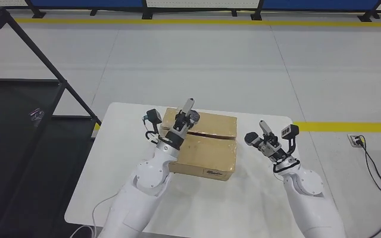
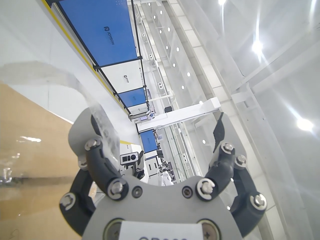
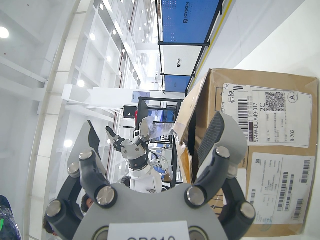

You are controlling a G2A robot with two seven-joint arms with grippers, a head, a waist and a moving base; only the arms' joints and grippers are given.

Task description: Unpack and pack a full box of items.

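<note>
Big industrial hall, lab-like. Grey floor (image 1: 196, 59) with yellow line (image 1: 178, 21); blue partition panels (image 2: 100, 31) at far side; high white ceiling, spot lights (image 2: 257, 46).

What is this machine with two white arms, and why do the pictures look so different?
It is a robot with two arms. Each arm ends in a gripper, a sort of two-fingered hand. One picture comes from a camera up on the robot, looking down at the white table. The other two come from little cameras on its wrists, so you see the fingers up close. On the table lies one brown cardboard box. The left gripper is over the box, open, with a strip of clear tape clinging to one finger. The right gripper is beside the box, open and empty.
</note>
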